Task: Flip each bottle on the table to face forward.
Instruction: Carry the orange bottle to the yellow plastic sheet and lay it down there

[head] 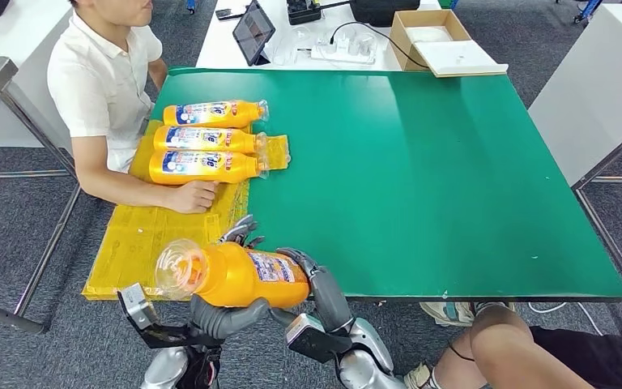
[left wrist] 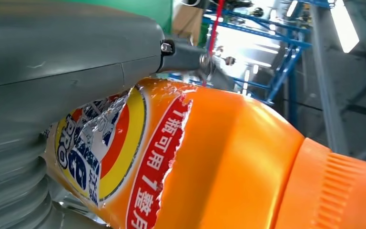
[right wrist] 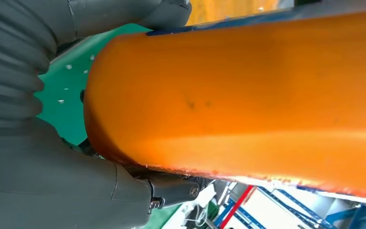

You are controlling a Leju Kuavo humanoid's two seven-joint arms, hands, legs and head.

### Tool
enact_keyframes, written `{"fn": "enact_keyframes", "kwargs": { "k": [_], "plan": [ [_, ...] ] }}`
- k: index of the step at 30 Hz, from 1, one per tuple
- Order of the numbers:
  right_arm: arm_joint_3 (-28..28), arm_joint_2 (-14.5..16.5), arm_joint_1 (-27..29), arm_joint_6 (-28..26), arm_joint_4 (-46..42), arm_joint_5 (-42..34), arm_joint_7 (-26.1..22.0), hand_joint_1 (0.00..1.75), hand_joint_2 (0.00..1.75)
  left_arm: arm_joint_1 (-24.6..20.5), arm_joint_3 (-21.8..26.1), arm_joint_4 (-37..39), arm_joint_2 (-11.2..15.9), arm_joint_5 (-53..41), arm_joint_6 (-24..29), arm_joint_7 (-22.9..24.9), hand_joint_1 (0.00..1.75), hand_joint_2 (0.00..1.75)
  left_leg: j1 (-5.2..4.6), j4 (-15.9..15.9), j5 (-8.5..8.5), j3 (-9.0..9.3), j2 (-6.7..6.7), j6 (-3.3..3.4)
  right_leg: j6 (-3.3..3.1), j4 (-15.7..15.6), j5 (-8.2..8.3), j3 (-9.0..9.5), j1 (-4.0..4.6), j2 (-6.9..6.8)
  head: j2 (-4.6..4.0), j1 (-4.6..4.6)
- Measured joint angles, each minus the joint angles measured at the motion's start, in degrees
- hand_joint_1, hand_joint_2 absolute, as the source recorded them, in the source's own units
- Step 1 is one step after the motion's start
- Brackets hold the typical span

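Orange detergent bottle [head: 239, 275] is held tilted, cap end up, between my two hands, lifted just off the near edge of the green table [head: 437, 178], with its clear cap end pointing away from the table's middle toward the yellow mat [head: 142, 235]. My left hand [head: 227, 312] cradles it from below: the thick grey thumb curls under the body and the darker fingers show above the bottle on its far side, so the hand is wrapped around the bottle near its shoulder. In the left wrist view the label [left wrist: 105, 152] with red and blue print sits right against my grey thumb cover, and the ribbed orange neck [left wrist: 343, 191] runs away from the hand. My right hand [head: 320, 288] clasps the bottle's base end, its fingers arched over the top of the body; in the right wrist view the plain orange wall of the bottle [right wrist: 248, 100] lies pressed between my thumb and fingers.

Three more orange bottles [head: 210, 138] lie side by side on the far part of the yellow mat, at the table's left side, labels up and caps pointing toward the table's middle. A person in a white shirt [head: 101, 81] sits beside that edge of the table, one hand [head: 190, 197] resting on the mat, touching the nearest of those three. A cardboard box [head: 433, 40] and a tablet [head: 253, 32] stand on the white table beyond the green one.
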Motion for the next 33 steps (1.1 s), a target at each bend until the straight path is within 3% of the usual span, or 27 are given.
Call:
{"fn": "enact_keyframes", "kwargs": {
  "k": [3, 5, 7, 11, 12, 15, 16, 20, 27, 33],
  "plan": [
    [0.0, -0.1, 0.1, -0.2, 0.7, 0.2, 0.0, 1.61, 1.75, -0.1, 0.0, 0.8, 0.0, 0.6, 0.1, 0.6, 1.75, 1.75, 0.00, 0.0, 0.00, -0.01, 0.00, 0.00, 0.00, 0.0, 0.00, 0.00, 0.00, 0.00, 0.00, 0.00],
    [0.0, -0.2, 0.1, -0.1, 1.0, 0.2, 0.0, 1.18, 1.75, -0.1, 0.0, 1.2, 0.0, 0.8, 0.2, 0.9, 1.75, 1.75, 0.00, 0.0, 0.00, -0.01, 0.00, 0.00, 0.00, 0.0, 0.00, 0.00, 0.00, 0.00, 0.00, 0.00],
    [-0.1, -0.2, 0.3, 0.0, 1.2, 0.1, 0.0, 0.87, 1.75, -0.2, 0.0, 1.5, 0.0, 0.0, 0.9, 1.2, 1.75, 1.75, 0.00, 0.0, 0.00, -0.01, -0.01, 0.00, 0.00, 0.0, 0.00, -0.01, 0.00, 0.00, 0.00, 0.00],
    [-0.1, -0.2, 0.7, 0.2, 1.2, 0.1, 0.1, 0.87, 1.75, -0.6, 0.0, 1.9, 0.0, -1.9, 2.6, 1.5, 1.75, 1.75, 0.00, 0.0, 0.00, -0.01, 0.00, 0.00, 0.00, 0.0, 0.00, -0.01, 0.00, 0.00, 0.00, 0.00],
    [-0.2, -0.2, 0.7, 0.2, 1.3, 0.1, 0.1, 0.77, 1.75, -0.7, 0.0, 1.9, 0.0, -2.1, 2.8, 1.6, 1.75, 1.75, 0.00, 0.0, 0.00, -0.01, 0.00, 0.00, 0.00, 0.0, 0.00, -0.01, 0.00, 0.00, 0.00, -0.01],
    [-0.3, -0.2, 0.8, 0.3, 1.3, 0.2, 0.0, 0.12, 1.75, -0.8, 0.0, 2.2, 0.0, -2.4, 3.0, 1.7, 1.75, 1.75, 0.00, 0.0, 0.00, -0.01, 0.00, 0.00, 0.00, 0.0, 0.00, 0.00, 0.00, 0.00, 0.00, 0.00],
    [-0.3, -0.2, 0.8, 0.3, 1.3, 0.3, 0.0, 0.00, 1.75, -0.9, -0.1, 2.3, 0.0, -2.5, 3.1, 1.8, 1.75, 1.75, 0.00, 0.0, 0.00, -0.01, 0.00, 0.00, 0.00, 0.0, 0.00, 0.00, 0.00, 0.00, 0.00, 0.00],
    [-0.3, -0.1, 1.1, -0.7, 1.3, 1.3, -0.2, 0.00, 0.00, -1.1, -0.1, 2.8, 0.0, -2.9, 4.2, 2.1, 1.75, 1.75, 0.00, 0.0, 0.00, -0.01, -0.01, 0.00, 0.00, 0.0, 0.00, 0.00, 0.00, 0.00, 0.00, -0.01],
    [-0.3, -0.4, 2.3, -2.2, 1.0, 2.6, -0.7, 0.00, 0.00, -2.8, 1.1, 3.5, 0.3, -9.5, 14.4, 2.3, 1.75, 1.75, 0.00, 0.0, 0.00, -0.03, 0.00, 0.00, 0.00, 0.0, 0.00, -0.01, 0.00, 0.00, 0.00, 0.02],
    [-0.3, -0.5, 2.7, -2.3, 0.6, 2.8, -1.1, 0.00, 0.00, -3.4, 2.0, 4.3, 0.6, -10.1, 15.1, 2.3, 1.75, 1.75, 0.00, 0.0, 0.00, -0.03, -0.01, 0.00, 0.00, 0.0, 0.00, -0.01, 0.00, 0.00, 0.01, 0.01]
  ]
}}
